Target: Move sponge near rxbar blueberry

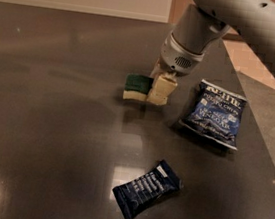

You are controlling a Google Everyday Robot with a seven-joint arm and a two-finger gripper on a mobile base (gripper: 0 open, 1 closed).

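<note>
Navy rxbar (147, 191) lies nearest; farther back, the sponge (136, 87) is above the table (47, 145) with the gripper (160, 89) at its right end, holding it. Advisable: draw it low toward the rxbar, clear of the chip bag (213, 113).

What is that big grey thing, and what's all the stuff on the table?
That is a robot's arm. At its tip sits a gripper, its hand for picking things up. One camera looks down on the dark table; where it is fixed I cannot say. Two things lie there, with a green and yellow sponge held above the table: a big blue chip bag further right in the picture, and a small dark bar, the rxbar blueberry, nearer to us. The gripper is at the sponge's right end. It has hold of it.
</note>
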